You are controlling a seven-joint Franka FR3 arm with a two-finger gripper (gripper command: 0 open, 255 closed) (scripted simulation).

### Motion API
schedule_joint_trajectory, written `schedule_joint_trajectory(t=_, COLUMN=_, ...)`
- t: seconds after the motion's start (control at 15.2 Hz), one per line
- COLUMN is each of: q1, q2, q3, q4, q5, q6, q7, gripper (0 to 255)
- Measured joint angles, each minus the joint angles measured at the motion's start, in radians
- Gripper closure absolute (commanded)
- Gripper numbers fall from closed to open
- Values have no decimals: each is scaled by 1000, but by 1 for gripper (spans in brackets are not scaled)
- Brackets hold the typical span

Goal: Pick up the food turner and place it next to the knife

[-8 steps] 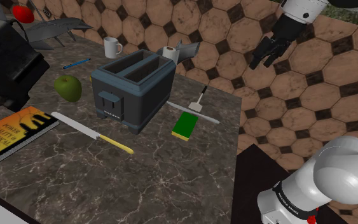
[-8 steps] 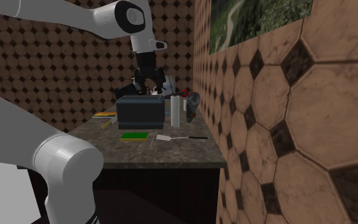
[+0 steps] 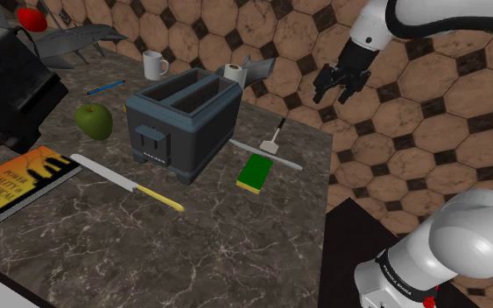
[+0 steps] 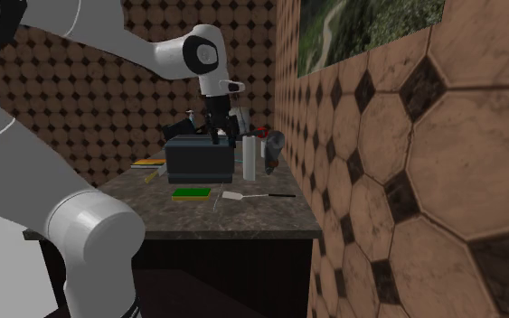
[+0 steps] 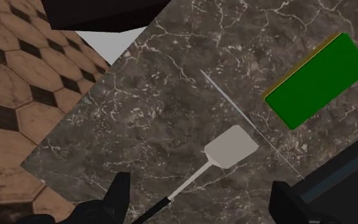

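The robot's black claw (image 3: 339, 91) hangs in the air with its two fingers spread wide and nothing between them. It is poised over the near corner of a dark marble counter (image 3: 235, 236) in a tiled kitchen.

Directly beneath it, apart from both fingers, lies the food turner (image 3: 269, 146). In the wrist view the claw (image 5: 200, 187) frames it: the turner (image 5: 231, 147) rests flat on the stone, its pale grey blade pointing away from the claw and its thin handle darkening to black as it runs back between the fingers. A thin grey rod (image 5: 247, 125) lies just beside the blade, on the side away from the claw. Past that is a green sponge (image 5: 316, 79) with a yellow edge.

A dark blue-grey toaster (image 3: 183, 122) stands nearer to the claw than the sponge. The knife (image 3: 126, 182), grey-bladed with a yellow handle, lies on the far side of the toaster, well apart from the turner. A green apple (image 3: 94, 120) and a white mug (image 3: 155, 64) sit beyond the toaster too.

In the second exterior view the claw (image 4: 214, 132) hovers above the toaster (image 4: 200, 158), with the turner (image 4: 233, 195) on the counter below.
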Motion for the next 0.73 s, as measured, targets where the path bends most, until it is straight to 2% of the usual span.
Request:
schedule_joint_trajectory(t=0.46, q1=-65, q2=240, q3=63, q4=35, q5=-6, q6=176, q7=284, gripper=0)
schedule_joint_trajectory(t=0.73, q1=-98, q2=401, q3=79, q4=111, q5=-28, q6=243, q7=441, gripper=0)
